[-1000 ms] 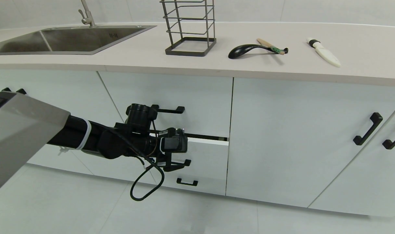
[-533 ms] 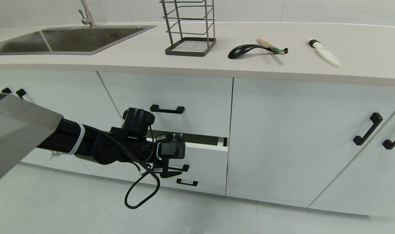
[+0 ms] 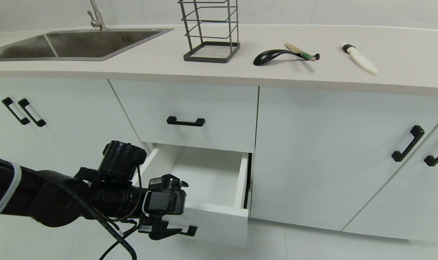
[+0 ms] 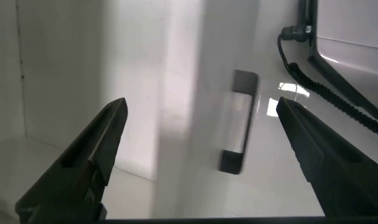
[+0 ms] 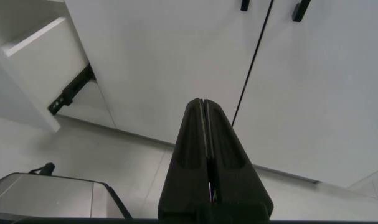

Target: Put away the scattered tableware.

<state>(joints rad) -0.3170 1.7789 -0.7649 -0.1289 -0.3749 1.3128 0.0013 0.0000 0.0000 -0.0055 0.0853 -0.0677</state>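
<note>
Bright, even light fell from above. The spoon [image 3: 273, 56] cast a soft shadow on the surface [image 3: 150, 68] toward 4 o'clock, and the surface's front edge bowed near 3 o'clock. In the left wrist view the drawer handle [image 4: 238, 121] was smeared by blur, with glare on the floor [image 4: 296, 91] beside it.

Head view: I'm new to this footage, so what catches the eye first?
The open drawer below the counter stands out, with the left tool spread open at its front. Up on the counter lie a black spoon and a white knife, right of a wire rack.
</note>
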